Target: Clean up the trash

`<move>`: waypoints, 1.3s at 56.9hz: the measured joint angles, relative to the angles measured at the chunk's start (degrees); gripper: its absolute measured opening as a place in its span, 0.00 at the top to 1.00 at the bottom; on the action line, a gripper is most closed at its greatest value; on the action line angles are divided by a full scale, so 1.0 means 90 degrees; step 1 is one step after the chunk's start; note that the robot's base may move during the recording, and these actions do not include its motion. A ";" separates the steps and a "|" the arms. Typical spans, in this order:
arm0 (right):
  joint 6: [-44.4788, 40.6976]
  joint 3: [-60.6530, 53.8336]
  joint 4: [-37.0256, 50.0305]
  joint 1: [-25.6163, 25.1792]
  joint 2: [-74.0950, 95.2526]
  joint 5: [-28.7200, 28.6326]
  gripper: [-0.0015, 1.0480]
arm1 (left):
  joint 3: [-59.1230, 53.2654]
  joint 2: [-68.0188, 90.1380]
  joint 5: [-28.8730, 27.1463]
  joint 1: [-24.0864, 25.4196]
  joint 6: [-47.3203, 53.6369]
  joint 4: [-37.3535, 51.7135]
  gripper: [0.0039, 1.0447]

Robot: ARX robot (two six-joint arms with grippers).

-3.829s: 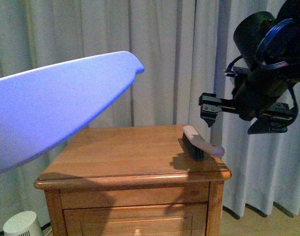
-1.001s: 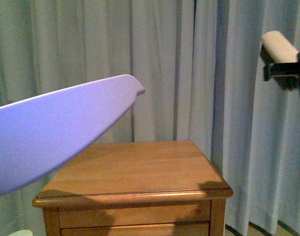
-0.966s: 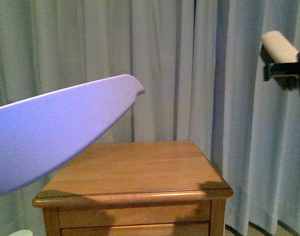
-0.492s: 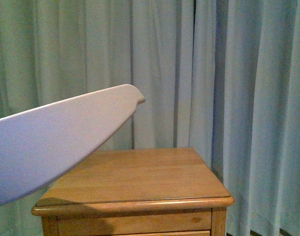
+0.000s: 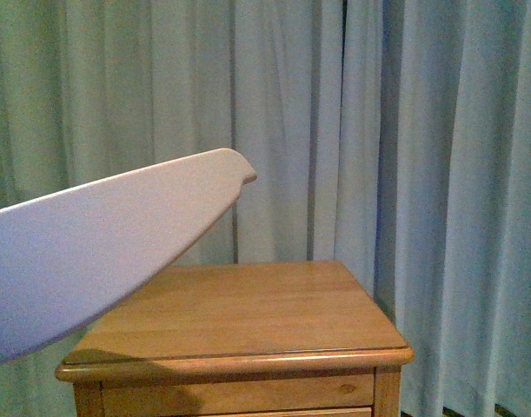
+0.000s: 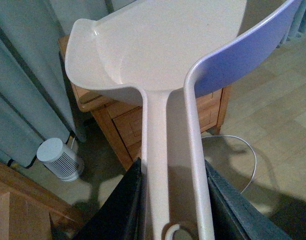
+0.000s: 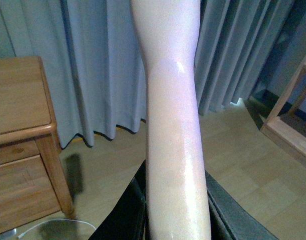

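Grey-blue pleated curtains [image 5: 439,174] hang floor-length behind and to the right of a honey-coloured wooden bedside cabinet [image 5: 248,304]. The cabinet's flat top is in sight, with drawer fronts showing below its rounded edge. Light wood flooring [image 7: 243,165] runs out from the cabinet's foot.

A pale pink, lilac-tinged plastic dustpan [image 5: 100,252] is held in the air above the cabinet. In the front view its broad underside crosses the cabinet's left side. In the left wrist view the smooth hollow of the scoop [image 6: 168,45] hangs over the cabinet top and hides most of it.

To the right of the cabinet and off the floor, a smooth, glossy pale pink brush handle [image 7: 173,125] stands out against the curtains; its bristles are out of frame.

The left end effector [image 6: 172,165] is closed narrowly on the dustpan's long ribbed stem, one black finger [image 6: 122,205] on each side. The right end effector [image 7: 174,170] is clamped the same way around the brush handle.

A small white cylindrical appliance [image 6: 60,157] stands on the floor just beside the cabinet, by the curtain.

The trash shows in none of the three views, so where it lies cannot be told.
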 joint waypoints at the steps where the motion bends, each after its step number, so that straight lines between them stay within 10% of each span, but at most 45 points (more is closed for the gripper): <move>1: 0.0002 0.0000 -0.0049 0.0000 -0.0036 0.0005 0.80 | 0.0000 0.0000 0.0000 0.0000 0.0000 0.0000 0.72; 74: 0.0444 -0.0223 -0.0296 -0.0044 -0.0291 -0.0243 0.80 | 0.0000 -0.0002 0.0000 0.0000 0.0000 0.0000 0.72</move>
